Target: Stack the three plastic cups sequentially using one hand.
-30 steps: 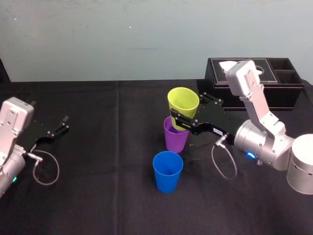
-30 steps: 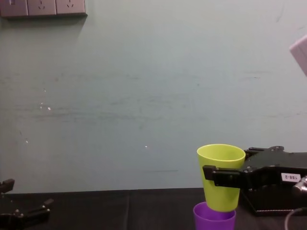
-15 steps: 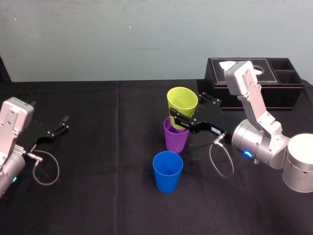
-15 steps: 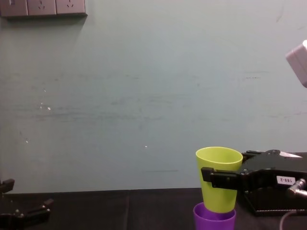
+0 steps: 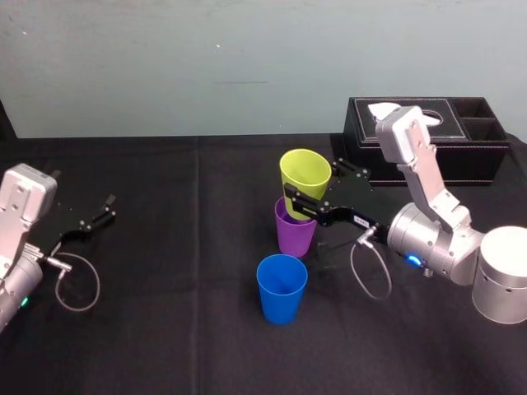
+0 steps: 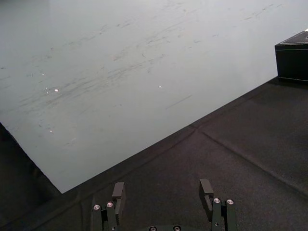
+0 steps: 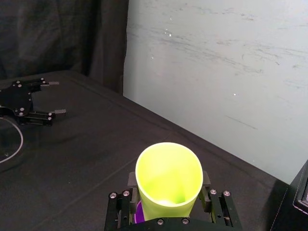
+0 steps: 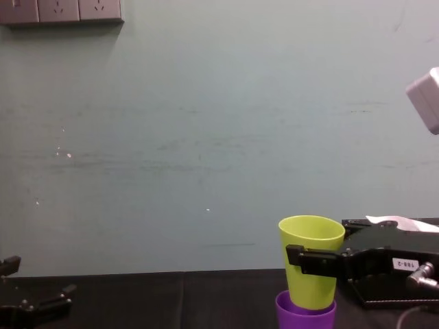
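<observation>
My right gripper point(image 5: 306, 202) is shut on the yellow-green cup point(image 5: 304, 179), a finger on each side of its wall. That cup's base sits down inside the mouth of the purple cup point(image 5: 296, 233), which stands upright on the black cloth. The chest view shows the yellow-green cup point(image 8: 310, 260) entering the purple cup point(image 8: 305, 317) from above; the right wrist view looks into the yellow-green cup point(image 7: 168, 180) between my fingers. The blue cup point(image 5: 282, 287) stands alone in front of the purple one. My left gripper point(image 5: 96, 218) rests open at the far left, holding nothing.
A black tissue box point(image 5: 428, 140) stands at the back right behind my right arm. A loose cable point(image 5: 369, 271) hangs from the right wrist near the cups. The black cloth point(image 5: 181, 247) between the two arms is bare.
My right gripper has lowered the yellow-green cup and shifted it slightly left, so its base now sits deeper in the purple cup. The left arm and blue cup have not moved.
</observation>
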Controlling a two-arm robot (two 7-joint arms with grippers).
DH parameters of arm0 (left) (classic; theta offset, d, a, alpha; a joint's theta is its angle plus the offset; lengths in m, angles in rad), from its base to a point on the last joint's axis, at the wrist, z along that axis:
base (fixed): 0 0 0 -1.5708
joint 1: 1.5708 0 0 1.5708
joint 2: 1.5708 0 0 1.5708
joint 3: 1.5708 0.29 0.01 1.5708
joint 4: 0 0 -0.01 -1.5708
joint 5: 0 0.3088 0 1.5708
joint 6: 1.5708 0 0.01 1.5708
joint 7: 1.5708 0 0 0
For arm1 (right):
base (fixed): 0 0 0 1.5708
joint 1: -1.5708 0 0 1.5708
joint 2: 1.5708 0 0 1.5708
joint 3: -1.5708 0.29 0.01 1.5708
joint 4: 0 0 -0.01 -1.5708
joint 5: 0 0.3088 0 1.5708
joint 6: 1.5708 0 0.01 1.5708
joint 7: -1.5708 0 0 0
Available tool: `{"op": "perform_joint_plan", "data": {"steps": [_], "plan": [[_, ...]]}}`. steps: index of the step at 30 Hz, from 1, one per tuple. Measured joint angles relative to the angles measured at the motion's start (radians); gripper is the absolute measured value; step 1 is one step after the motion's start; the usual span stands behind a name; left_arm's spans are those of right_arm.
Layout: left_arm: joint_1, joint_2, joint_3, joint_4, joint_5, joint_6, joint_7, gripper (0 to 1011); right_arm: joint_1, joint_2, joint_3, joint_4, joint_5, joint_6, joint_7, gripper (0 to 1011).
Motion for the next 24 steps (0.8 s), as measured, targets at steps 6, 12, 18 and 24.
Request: {"op": "perform_joint_plan", "data": {"steps": [6, 12, 18, 24], "plan": [[0.000, 0.000, 0.000, 0.000, 0.000, 0.000, 0.000, 1010, 0.004, -0.003, -0.004, 0.011, 0.000, -0.007, 0.005, 737], [0.000, 0.000, 0.000, 0.000, 0.000, 0.000, 0.000, 1010, 0.008, -0.008, -0.008, 0.024, -0.004, -0.011, 0.005, 737], [0.000, 0.000, 0.000, 0.000, 0.000, 0.000, 0.000, 1010, 0.012, -0.012, -0.012, 0.038, -0.008, -0.016, 0.006, 737], [0.000, 0.000, 0.000, 0.000, 0.000, 0.000, 0.000, 1010, 0.013, -0.015, -0.017, 0.049, -0.012, -0.020, 0.008, 736]]}}
